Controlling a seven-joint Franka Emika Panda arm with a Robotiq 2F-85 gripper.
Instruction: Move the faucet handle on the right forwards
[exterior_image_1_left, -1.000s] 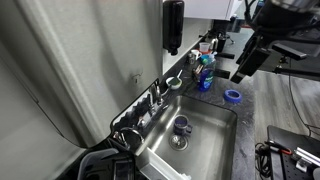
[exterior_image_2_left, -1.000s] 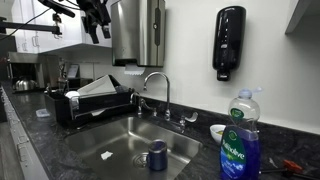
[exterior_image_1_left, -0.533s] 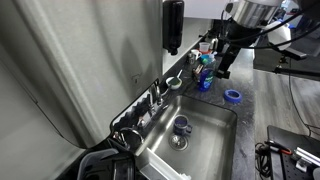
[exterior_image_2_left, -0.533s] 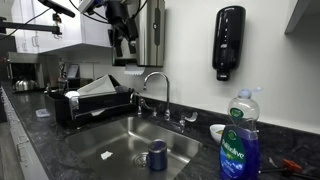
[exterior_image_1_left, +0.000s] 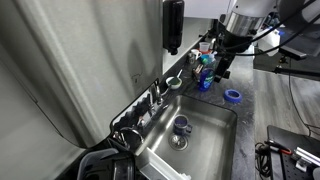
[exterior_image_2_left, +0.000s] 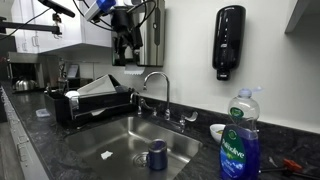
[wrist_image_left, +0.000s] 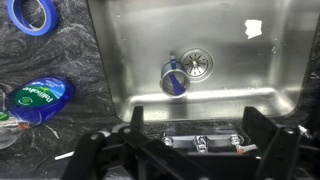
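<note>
The faucet, with its curved chrome spout (exterior_image_2_left: 155, 82), stands behind the steel sink (exterior_image_2_left: 110, 135). The faucet handle on the right (exterior_image_2_left: 188, 117) is a small chrome lever at the spout's base. The matching other handle is to the spout's left. In the wrist view the faucet base shows as three chrome knobs (wrist_image_left: 200, 143) between my fingers, and I cannot tell which is that handle. My gripper (exterior_image_2_left: 125, 55) (exterior_image_1_left: 221, 70) (wrist_image_left: 185, 150) is open and empty. It hangs well above the sink, not touching the faucet.
A blue cup (wrist_image_left: 172, 77) lies in the sink by the drain (wrist_image_left: 196, 63). A dish soap bottle (exterior_image_2_left: 239, 140) (wrist_image_left: 35, 100) and a blue tape roll (exterior_image_1_left: 232, 96) (wrist_image_left: 30, 12) are on the dark counter. A dish rack (exterior_image_2_left: 95, 100) and a wall soap dispenser (exterior_image_2_left: 228, 42) are nearby.
The arm has swung from over the counter towards the sink and wall, and the gripper has come a little lower. The faucet handles have not moved.
</note>
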